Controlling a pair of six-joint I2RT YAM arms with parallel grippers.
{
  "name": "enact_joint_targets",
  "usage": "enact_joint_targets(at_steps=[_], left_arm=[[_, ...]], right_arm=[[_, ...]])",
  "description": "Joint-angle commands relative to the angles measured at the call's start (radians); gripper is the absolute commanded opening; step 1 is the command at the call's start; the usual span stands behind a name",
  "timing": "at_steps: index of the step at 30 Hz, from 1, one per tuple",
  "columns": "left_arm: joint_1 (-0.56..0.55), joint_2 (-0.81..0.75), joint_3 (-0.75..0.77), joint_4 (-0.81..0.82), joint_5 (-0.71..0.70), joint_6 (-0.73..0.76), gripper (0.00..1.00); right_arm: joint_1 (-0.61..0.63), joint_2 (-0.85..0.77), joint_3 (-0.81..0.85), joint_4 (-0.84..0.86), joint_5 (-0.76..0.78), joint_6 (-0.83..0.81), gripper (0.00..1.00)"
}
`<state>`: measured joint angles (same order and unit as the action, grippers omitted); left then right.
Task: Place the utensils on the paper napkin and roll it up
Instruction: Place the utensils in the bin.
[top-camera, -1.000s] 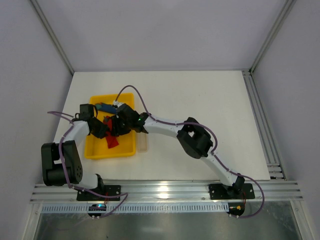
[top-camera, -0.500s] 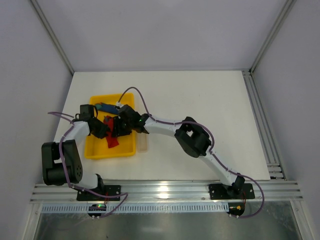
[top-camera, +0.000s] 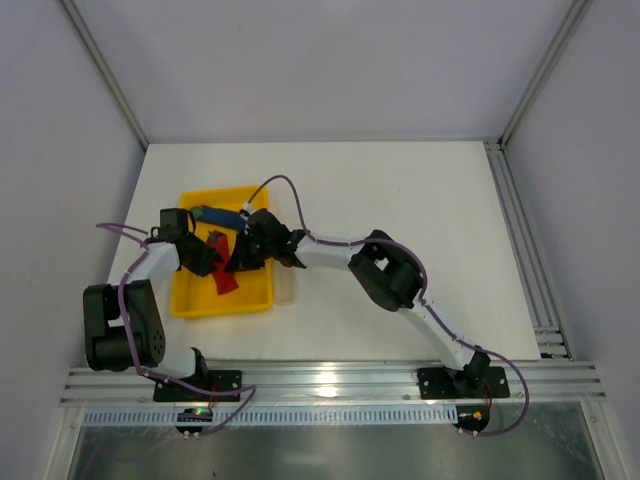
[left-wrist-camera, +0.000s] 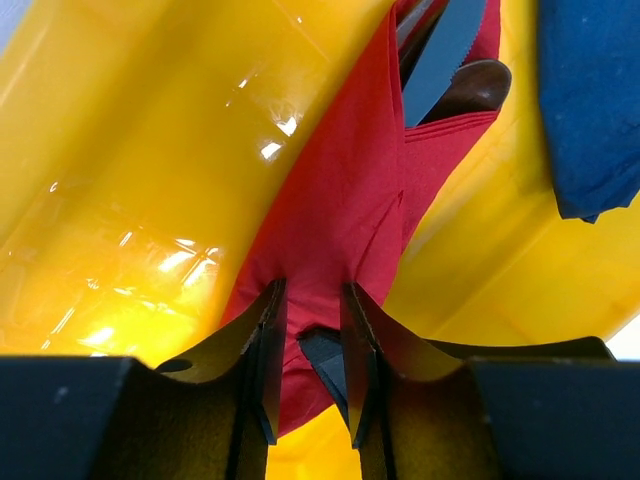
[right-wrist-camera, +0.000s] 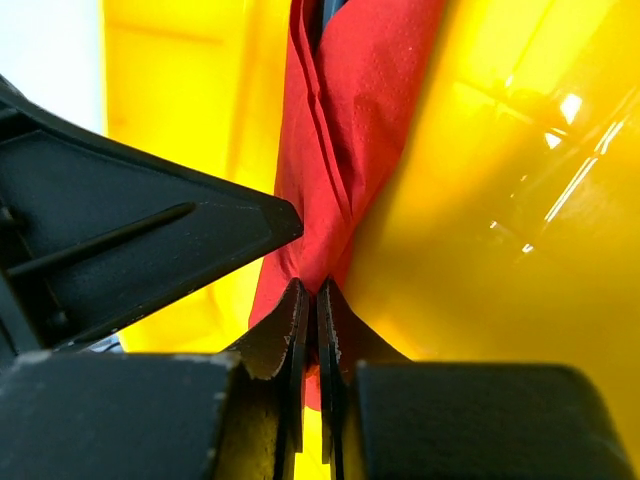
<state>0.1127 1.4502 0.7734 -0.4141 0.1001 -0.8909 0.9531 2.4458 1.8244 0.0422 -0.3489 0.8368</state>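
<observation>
Right claw (right-wrist-camera: 310, 298) is clenched on a thin fold of the paper napkin (right-wrist-camera: 350, 120), jaws all but touching with red paper between them. Left claw (left-wrist-camera: 310, 300) is over the thicker end of the same napkin, jaws part-way apart and not gripping it. The napkin lies inside the yellow tray (top-camera: 190, 297) at the left of the counter (top-camera: 420, 190) as a loose, creased bundle, with the utensils (left-wrist-camera: 462, 85) protruding from one end.

Handling, as judged: the napkin is light, soft and easily torn; it has no stiffness of its own and creases wherever it is pinched. Pull gently and keep any two pinches in line, or the paper may rip between them. The utensils are slim and rigid and give the bundle its only backbone – take hold where paper overlies them, not on a free corner, and keep the open end level so they cannot slide out.

View differences: only the left wrist view shows the utensil tips, a grey serrated edge and a brown rounded piece, with the blue object (left-wrist-camera: 590, 100) near them. Only the right wrist view shows the twisted pleats at the pinch. The top view shows both claws meeting over the tray – the jaws themselves are hidden
</observation>
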Motion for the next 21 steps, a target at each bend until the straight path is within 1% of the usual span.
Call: enact_joint_targets(at_steps=[1, 2, 5, 8, 12, 15, 19, 21], left_arm=[[-0.016, -0.042, 0.020, 0.005, -0.010, 0.006, 0.33], [-0.019, -0.044, 0.021, -0.002, -0.016, 0.009, 0.33], [-0.025, -0.044, 0.026, -0.014, -0.029, 0.007, 0.33], [-0.027, -0.059, 0.027, -0.018, -0.039, 0.010, 0.33], [-0.041, -0.063, 0.023, -0.017, -0.027, 0.017, 0.31], [-0.065, -0.062, 0.012, -0.038, -0.023, 0.035, 0.29], [-0.079, -0.079, -0.026, -0.068, -0.048, 0.050, 0.23], [-0.082, -0.082, -0.049, -0.080, -0.050, 0.050, 0.18]], right_arm=[[-0.008, 0.001, -0.020, 0.096, -0.022, 0.051, 0.06], [-0.008, 0.004, -0.020, 0.102, -0.027, 0.070, 0.04], [-0.013, 0.012, -0.028, 0.148, -0.056, 0.109, 0.04], [-0.013, 0.010, -0.059, 0.249, -0.084, 0.133, 0.04], [-0.014, 0.036, -0.011, 0.177, -0.064, 0.110, 0.04], [-0.014, 0.044, -0.005, 0.162, -0.026, 0.107, 0.04], [-0.016, 0.038, -0.002, 0.136, 0.005, 0.096, 0.06], [-0.016, 0.033, -0.001, 0.113, 0.030, 0.088, 0.07]])
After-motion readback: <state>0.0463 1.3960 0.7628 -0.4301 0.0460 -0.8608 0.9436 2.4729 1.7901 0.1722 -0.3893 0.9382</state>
